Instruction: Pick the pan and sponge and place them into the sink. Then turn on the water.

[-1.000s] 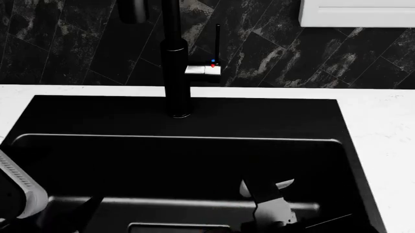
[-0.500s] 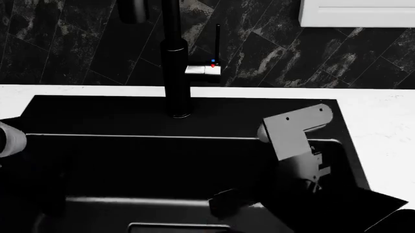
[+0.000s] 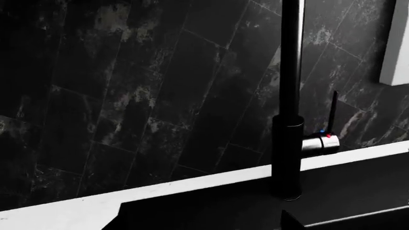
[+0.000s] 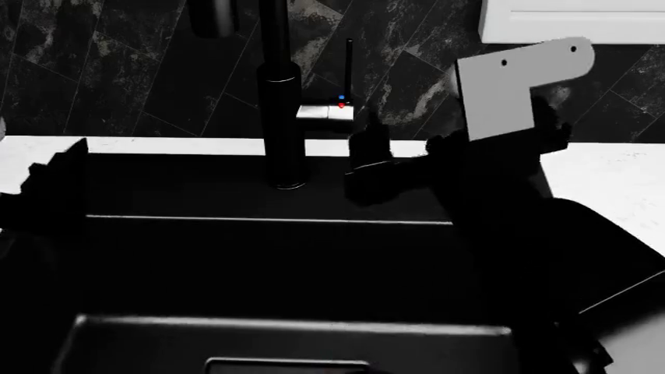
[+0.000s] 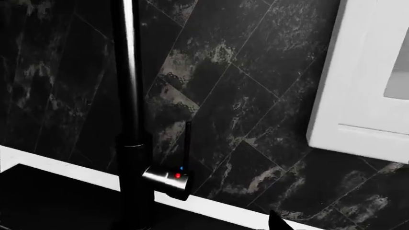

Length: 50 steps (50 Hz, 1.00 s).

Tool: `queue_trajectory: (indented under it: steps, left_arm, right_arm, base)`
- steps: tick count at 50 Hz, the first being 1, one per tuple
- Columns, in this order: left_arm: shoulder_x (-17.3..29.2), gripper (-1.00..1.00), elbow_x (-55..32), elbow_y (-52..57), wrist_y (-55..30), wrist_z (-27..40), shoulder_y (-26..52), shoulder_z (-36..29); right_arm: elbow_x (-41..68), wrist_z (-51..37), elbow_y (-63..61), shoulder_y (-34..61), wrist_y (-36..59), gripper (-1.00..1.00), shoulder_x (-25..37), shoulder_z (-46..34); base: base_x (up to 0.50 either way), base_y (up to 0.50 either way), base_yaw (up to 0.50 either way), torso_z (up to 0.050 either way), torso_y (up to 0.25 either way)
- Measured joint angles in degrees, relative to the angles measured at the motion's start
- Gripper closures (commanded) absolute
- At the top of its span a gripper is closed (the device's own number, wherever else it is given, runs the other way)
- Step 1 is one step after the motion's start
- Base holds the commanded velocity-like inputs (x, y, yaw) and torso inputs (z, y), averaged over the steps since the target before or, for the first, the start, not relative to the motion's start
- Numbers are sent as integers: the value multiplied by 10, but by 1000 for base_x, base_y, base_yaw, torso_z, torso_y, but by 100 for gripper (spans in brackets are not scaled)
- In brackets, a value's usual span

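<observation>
Reaching toward the thin black lever [image 4: 348, 66] with red and blue dots at its base, beside the tall black tap [image 4: 279, 117]: right gripper [image 4: 366, 160] raised over the back rim of the large rectangular matte-black sink [image 4: 187, 199], dark fingers [image 4: 369, 140] just in front of and below the lever, apparently not yet touching. Probably lined up this way because turning on the water is the step in hand. Fingers lost as a dark shape against black basin and tiles; cannot tell whether apart or together. Only a small dark tip at the edge of the right wrist view, which looks straight at the lever [image 5: 185, 143] and the tap column [image 5: 131, 110], suggesting a wrist aimed at the handle.

Left gripper [image 4: 58, 183] hanging at the sink's left edge over the white desk [image 4: 613, 187], seemingly parked clear of the tap work. Merely a jagged black silhouette there; opening impossible to judge. Left wrist view likewise facing the tap [image 3: 289, 120] and the dark marbled tile wall [image 3: 128, 96], with no fingers clearly shown.

Inside the sink: floor and rectangular drain plate [image 4: 286, 365] partly visible near the lower edge, everything else black on black. Neither round black frying pan nor green-and-yellow sponge discernible in any view; presumably already in the basin given the tap approach, though unconfirmed.
</observation>
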State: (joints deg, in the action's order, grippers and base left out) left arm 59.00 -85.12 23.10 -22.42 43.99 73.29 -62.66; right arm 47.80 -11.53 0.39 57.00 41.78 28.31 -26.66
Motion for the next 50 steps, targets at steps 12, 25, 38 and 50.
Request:
queue_trajectory:
  steps: [12, 25, 38, 50]
  left_arm:
    - [-9, -100, 9, -17, -1, 25, 7, 4]
    - [-2, -100, 8, -27, 17, 33, 2, 16]
    - [2, -100, 7, -33, 25, 40, -4, 20]
    - [8, -100, 15, -29, 22, 36, -3, 20]
  right_arm:
    - [-43, 43, 113, 49, -51, -100, -49, -20]
    - [-78, 81, 228, 100, -101, -100, -89, -33]
    - [-107, 128, 367, 155, -161, -100, -131, -40]
    - [-105, 171, 457, 174, -196, -100, -160, -34]
  base:
    - [0, 0, 0, 0, 0]
    - [0, 0, 0, 0, 0]
    - [0, 0, 0, 0, 0]
    - [0, 0, 0, 0, 0]
